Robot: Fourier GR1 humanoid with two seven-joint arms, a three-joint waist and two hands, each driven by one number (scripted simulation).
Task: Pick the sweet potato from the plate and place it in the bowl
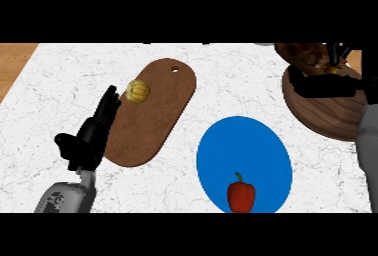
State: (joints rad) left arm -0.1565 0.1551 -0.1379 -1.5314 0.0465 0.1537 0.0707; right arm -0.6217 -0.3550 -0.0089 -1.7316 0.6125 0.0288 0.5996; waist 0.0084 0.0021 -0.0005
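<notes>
1. R hand point(322, 86) sits at about 2 o'clock in the view, over the bowl point(325, 119). Its fingers are curled round the sweet potato point(301, 53) and partly hide it.
2. The sweet potato is brown and off the plate point(255, 142). It is held at the bowl's 11 o'clock rim. Can't tell if it touches the bowl.
3. The bowl is wooden and stands on the tabletop point(66, 75) at the 2-3 o'clock side. Its right part is hidden by the grey R forearm point(367, 135).
4. The plate is blue and lies at about 5 o'clock. It is near the bowl, at the bowl's 7 o'clock, w/ a gap between them. A red pepper point(241, 196) lies on its 6 o'clock part, stem pointing to 12.
5. L hand point(87, 140) is at 8-9 o'clock. Its fingers point(108, 106) are straight, pointing to about 1 o'clock, and hold nothing. They lie along the left edge of the cutting board point(159, 117). The thumb sticks out toward 9.
6. The cutting board is brown w/ a hole at its 12 o'clock end and runs slanted from 1 to 7 o'clock. A small yellow pumpkin point(137, 91) sits on its upper left edge, just beside the L fingertips. Can't tell if they touch.
</notes>
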